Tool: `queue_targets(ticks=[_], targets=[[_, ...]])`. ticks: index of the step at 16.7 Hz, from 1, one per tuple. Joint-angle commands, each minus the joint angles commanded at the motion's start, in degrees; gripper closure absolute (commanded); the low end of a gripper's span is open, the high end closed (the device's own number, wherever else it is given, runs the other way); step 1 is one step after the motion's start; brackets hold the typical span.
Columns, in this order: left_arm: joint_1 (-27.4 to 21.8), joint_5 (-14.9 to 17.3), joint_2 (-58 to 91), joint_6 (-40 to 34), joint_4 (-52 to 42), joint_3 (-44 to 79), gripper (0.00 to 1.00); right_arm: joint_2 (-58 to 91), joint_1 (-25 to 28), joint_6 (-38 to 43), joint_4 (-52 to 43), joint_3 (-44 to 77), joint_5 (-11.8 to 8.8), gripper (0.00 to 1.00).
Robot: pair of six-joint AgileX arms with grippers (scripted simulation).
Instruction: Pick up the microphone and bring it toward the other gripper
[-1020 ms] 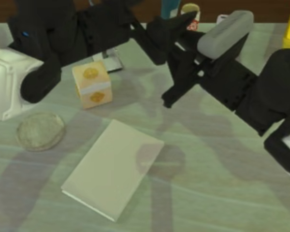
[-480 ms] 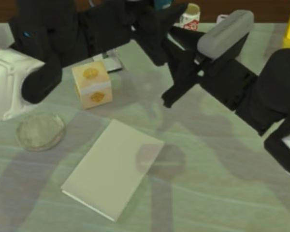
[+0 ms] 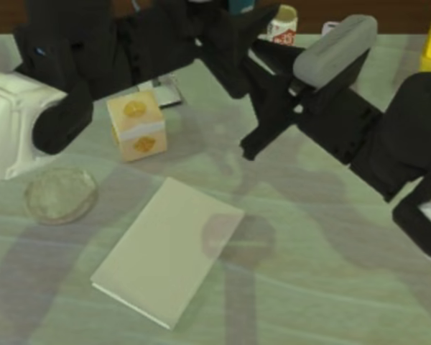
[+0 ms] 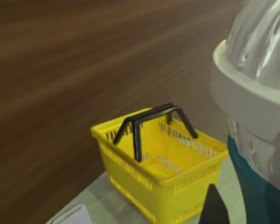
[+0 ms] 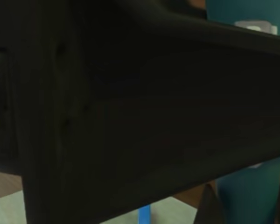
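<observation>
Gripping the microphone (image 4: 256, 93) at the table's (image 3: 309, 273) far edge, the left claw (image 3: 237, 29) meets the right claw (image 3: 262, 108), whose opening I cannot tell.

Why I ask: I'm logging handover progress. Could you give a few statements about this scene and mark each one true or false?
1. The teal-handled, white-headed microphone lies on the table. False: the left gripper holds it off the table.
2. The yellow plastic basket has black handles. True.
3. The flat white rectangular board covers the clear round dish. False: they lie apart.
4. The cream cube with orange discs stands on the table's left half. True.
</observation>
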Motion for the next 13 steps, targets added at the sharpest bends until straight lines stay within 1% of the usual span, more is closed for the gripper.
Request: queue_targets(ticks=[13], targets=[[0.00,0.00,0.00,0.00,0.00,0.00,1.00,0.00,0.00,0.00,0.00,0.00,0.00,0.02]])
